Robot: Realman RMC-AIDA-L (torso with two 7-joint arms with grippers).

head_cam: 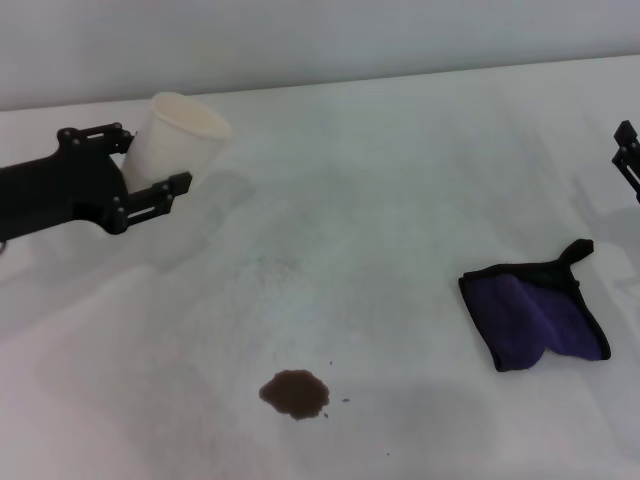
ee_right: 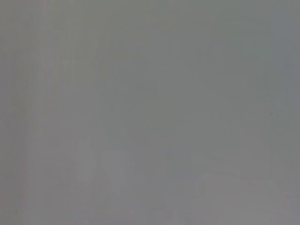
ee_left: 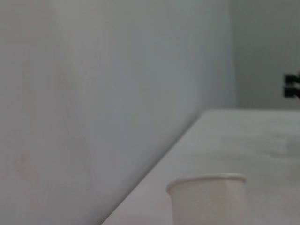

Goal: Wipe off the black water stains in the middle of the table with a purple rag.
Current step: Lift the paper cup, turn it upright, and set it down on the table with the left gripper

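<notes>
Lying folded on the tabletop (head_cam: pixel 400 170), the purple rag (head_cam: pixel 535 318) is sitting just below the right tool (head_cam: pixel 628 160), grip unreadable; left tool (head_cam: pixel 145 165) is pinching the white cup (head_cam: pixel 175 140), stains (head_cam: pixel 295 394) centre-front.

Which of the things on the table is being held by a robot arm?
The white paper cup, between the left gripper's fingers; the purple rag lies untouched.
</notes>
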